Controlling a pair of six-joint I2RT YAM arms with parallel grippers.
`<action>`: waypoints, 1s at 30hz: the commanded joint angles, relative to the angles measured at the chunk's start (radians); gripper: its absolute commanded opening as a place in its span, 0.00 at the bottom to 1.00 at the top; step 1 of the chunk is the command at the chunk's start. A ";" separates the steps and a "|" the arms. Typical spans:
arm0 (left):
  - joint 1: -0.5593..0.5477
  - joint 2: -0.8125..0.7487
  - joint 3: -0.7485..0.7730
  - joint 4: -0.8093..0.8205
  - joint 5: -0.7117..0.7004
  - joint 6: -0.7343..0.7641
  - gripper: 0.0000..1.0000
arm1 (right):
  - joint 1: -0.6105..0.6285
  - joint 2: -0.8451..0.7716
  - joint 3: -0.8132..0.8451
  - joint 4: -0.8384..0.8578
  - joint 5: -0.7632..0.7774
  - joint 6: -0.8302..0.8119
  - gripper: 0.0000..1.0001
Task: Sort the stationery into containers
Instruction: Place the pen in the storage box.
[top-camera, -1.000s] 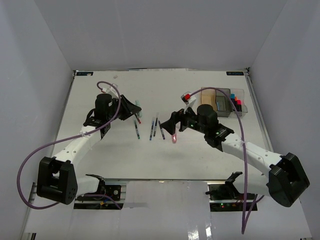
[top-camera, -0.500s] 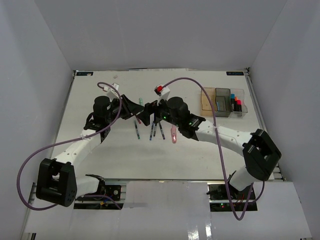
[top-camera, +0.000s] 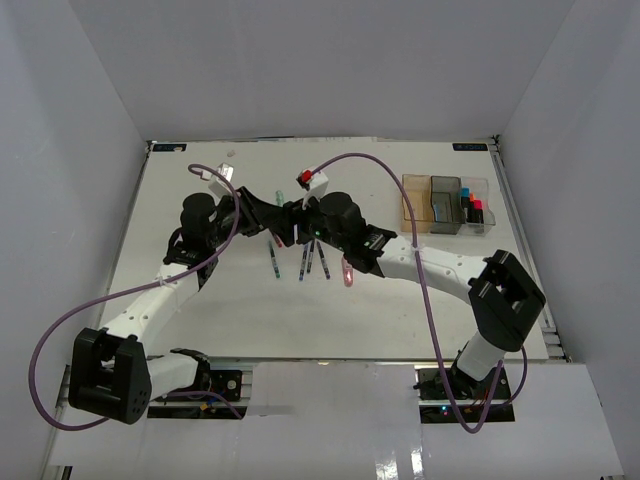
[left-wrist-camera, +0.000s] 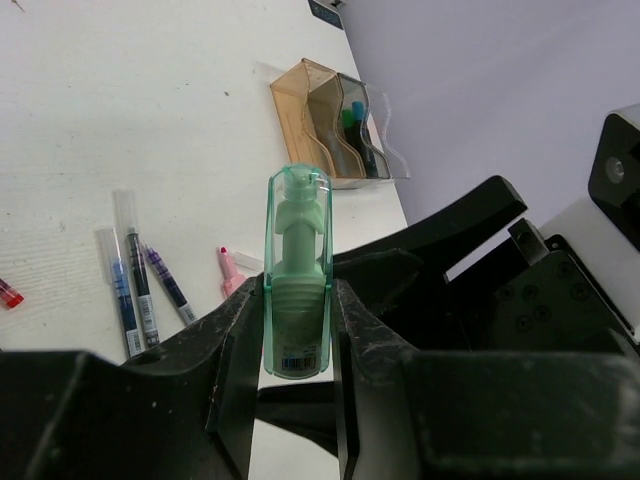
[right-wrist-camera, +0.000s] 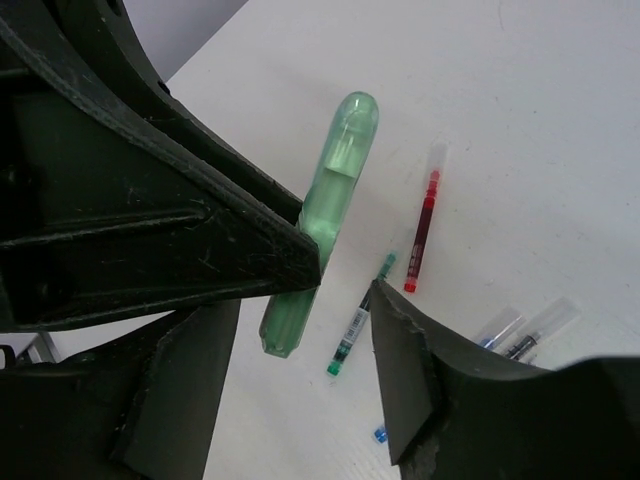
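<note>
My left gripper is shut on a mint marker and holds it above the table; in the top view it meets my right gripper over the table's middle left. My right gripper is open, and the mint marker's lower end hangs between its fingers without touching them. Several thin pens and a pink marker lie on the table below. The amber bin, grey bin and clear bin stand in a row at the far right.
Highlighters with bright caps stand in the clear bin. A red pen and a green-tipped pen lie under the grippers. The pens also show in the left wrist view, with the pink marker beside them. White walls enclose the table.
My right arm has swung left from beside the bins to my left gripper, and its open jaws now flank the mint marker. My left gripper has shifted slightly, still holding the marker.
</note>
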 joint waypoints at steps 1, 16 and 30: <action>-0.004 -0.032 -0.016 0.028 0.017 0.003 0.37 | 0.008 0.009 0.057 0.043 0.027 -0.008 0.60; -0.004 -0.032 -0.027 0.030 0.009 0.008 0.43 | 0.008 -0.003 0.031 0.051 0.047 -0.003 0.10; -0.002 -0.072 0.004 -0.076 -0.086 0.087 0.98 | -0.122 -0.055 -0.061 -0.167 0.277 -0.041 0.08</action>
